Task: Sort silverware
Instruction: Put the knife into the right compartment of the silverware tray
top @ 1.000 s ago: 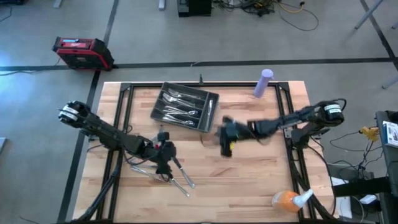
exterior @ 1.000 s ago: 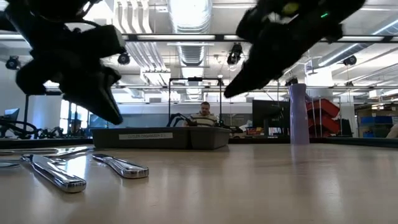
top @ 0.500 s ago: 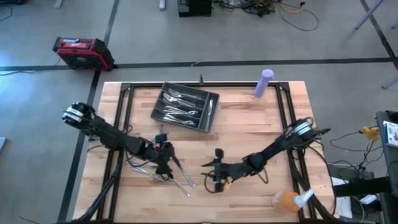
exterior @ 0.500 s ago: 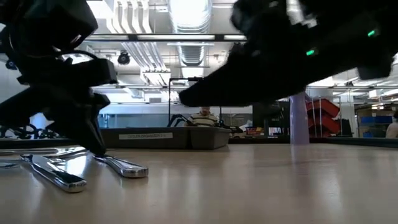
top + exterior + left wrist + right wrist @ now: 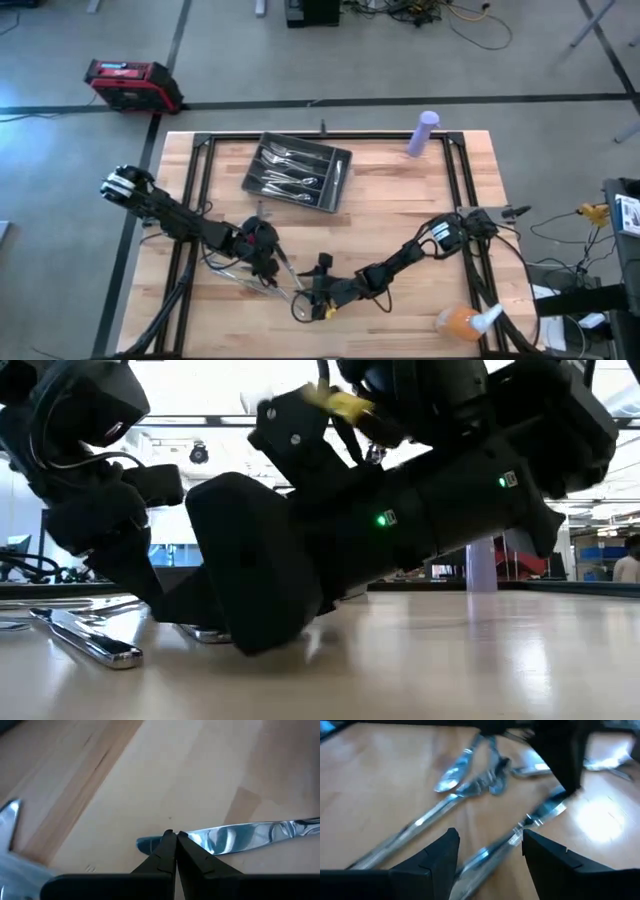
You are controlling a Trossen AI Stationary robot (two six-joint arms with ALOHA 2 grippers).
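My right gripper [image 5: 305, 300] was down low near the front edge of the bench, a little left of its middle, with its two fingers [image 5: 432, 857] spread apart over loose cutlery. Between them, in my right wrist camera, a knife [image 5: 520, 832] lay flat on the wood, running away from me at a slant, and nothing was gripped. Beyond it lay more loose silverware [image 5: 470, 775], a spoon among it, tangled together on the boards.

My left gripper [image 5: 268, 262] was just beside the right one, towards the left front part of the bench, and its fingertips [image 5: 170, 845] were pressed together with no gap, resting at the tip of a knife blade [image 5: 240, 836] that lay flat on the wood. I could not tell whether they pinched the blade or only touched it.

From table height the two grippers showed close together, the right one [image 5: 260, 580] nearly on the surface, and one knife handle [image 5: 85, 638] lay in front of the left one.

The tray [image 5: 262, 150] sat near the back edge, left of centre, with sorted silverware [image 5: 292, 170] lying in its compartments. A purple bottle [image 5: 424, 133] stood at the back edge towards the right corner, and an orange bottle [image 5: 462, 320] lay at the front right corner.
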